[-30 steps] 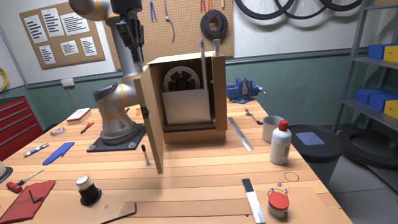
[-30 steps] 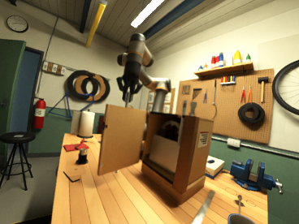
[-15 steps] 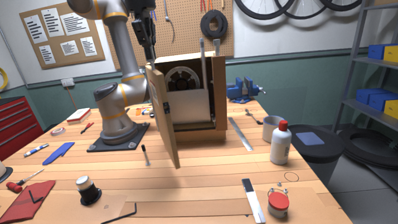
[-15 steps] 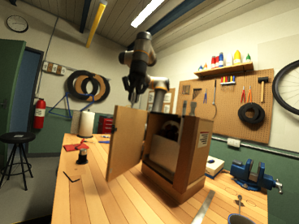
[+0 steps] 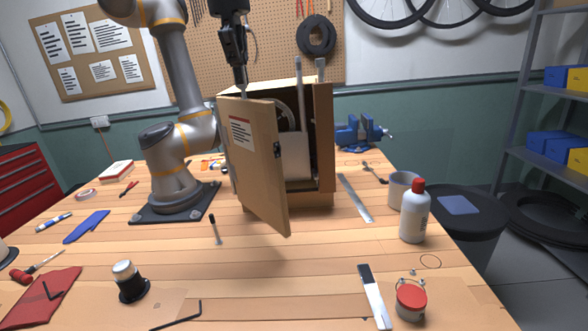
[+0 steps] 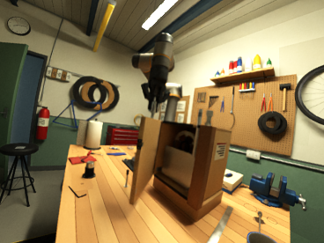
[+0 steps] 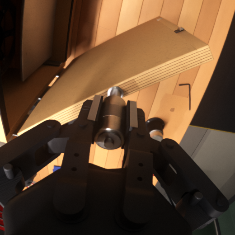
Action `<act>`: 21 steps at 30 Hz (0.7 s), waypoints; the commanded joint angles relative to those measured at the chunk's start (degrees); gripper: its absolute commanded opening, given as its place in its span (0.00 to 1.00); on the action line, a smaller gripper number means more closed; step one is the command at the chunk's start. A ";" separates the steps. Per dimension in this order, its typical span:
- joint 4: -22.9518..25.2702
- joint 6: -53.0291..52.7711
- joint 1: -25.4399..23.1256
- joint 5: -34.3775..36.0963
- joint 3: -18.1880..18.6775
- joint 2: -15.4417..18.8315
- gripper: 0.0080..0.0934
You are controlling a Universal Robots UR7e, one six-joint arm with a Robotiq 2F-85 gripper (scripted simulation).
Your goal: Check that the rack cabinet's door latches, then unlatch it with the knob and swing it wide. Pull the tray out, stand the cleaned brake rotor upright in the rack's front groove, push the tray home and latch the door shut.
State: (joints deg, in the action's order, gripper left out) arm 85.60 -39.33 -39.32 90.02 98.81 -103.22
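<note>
The brake rotor (image 5: 284, 115) stands upright inside the wooden rack cabinet (image 5: 288, 136), partly hidden behind the door and a pale tray front (image 5: 294, 156). The cabinet door (image 5: 253, 160) hangs partly open, angled across the opening, with a latch piece (image 5: 276, 149) on its free edge. My gripper (image 7: 112, 108) reaches down from above and its fingers clamp a steel pin-shaped knob (image 7: 111, 119) that sticks up from the door's top edge (image 7: 126, 67). Two grey posts rise from the cabinet's top at its right side.
The open door's free corner overhangs the bench toward the front. A small upright peg (image 5: 215, 229) stands left of it, and the arm's base (image 5: 173, 201) sits behind that. A steel ruler (image 5: 355, 197), a cup (image 5: 401, 189) and a white bottle (image 5: 414, 212) stand right of the cabinet.
</note>
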 commanded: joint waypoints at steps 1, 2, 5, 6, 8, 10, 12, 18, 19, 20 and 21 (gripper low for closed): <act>0.03 -0.34 -0.35 -0.02 -0.08 0.06 0.00; 0.05 -0.72 -0.73 -0.02 -0.15 0.15 0.00; 0.11 -1.87 -1.88 -0.02 -0.34 0.41 0.00; 0.13 -2.25 -2.25 -0.02 -0.40 0.48 0.00; 0.16 -2.99 -3.00 -0.02 -0.51 0.62 0.00; 0.19 -3.73 -3.74 -0.02 -0.60 0.74 0.00; 0.21 -4.45 -4.46 -0.02 -0.67 0.84 0.00; 0.26 -6.51 -6.52 -0.02 -0.83 1.04 0.00; 0.26 -6.84 -6.85 -0.02 -0.85 1.06 0.00; 0.27 -7.16 -7.17 -0.02 -0.86 1.08 0.00; 0.27 -7.48 -7.49 -0.02 -0.87 1.09 0.00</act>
State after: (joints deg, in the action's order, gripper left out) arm 85.88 -46.85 -46.85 90.01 97.96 -102.10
